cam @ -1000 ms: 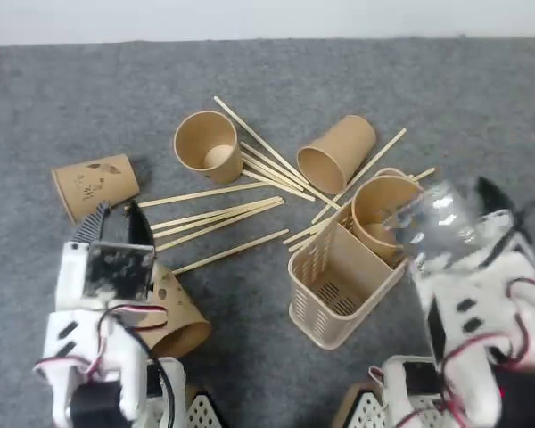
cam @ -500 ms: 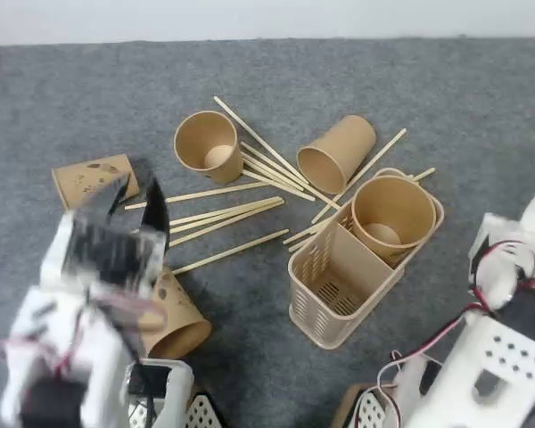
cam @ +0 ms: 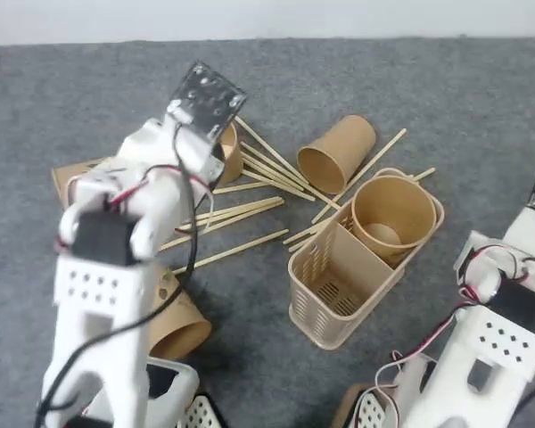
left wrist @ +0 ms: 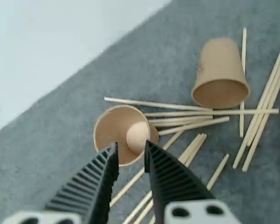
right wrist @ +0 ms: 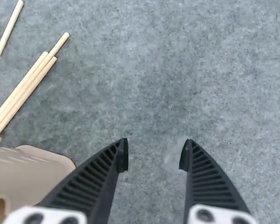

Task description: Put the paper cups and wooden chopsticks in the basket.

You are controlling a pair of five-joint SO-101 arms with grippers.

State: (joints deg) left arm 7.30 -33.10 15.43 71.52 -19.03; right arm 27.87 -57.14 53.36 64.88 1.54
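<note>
One plain brown paper cup [cam: 394, 214] stands upright in the far compartment of the beige slotted basket [cam: 325, 303]. A second cup [cam: 336, 153] lies on its side just beyond the basket, among loose wooden chopsticks [cam: 250, 209] scattered over the grey felt-covered table [cam: 481, 116]. A third cup [left wrist: 123, 133] stands mouth-up directly beneath the left end effector [left wrist: 130, 148], whose jaws are slightly parted and hold nothing. The right end effector [right wrist: 154, 144] is spread open over bare felt beside the basket. A white wall [cam: 267, 18] borders the table's far edge.
</note>
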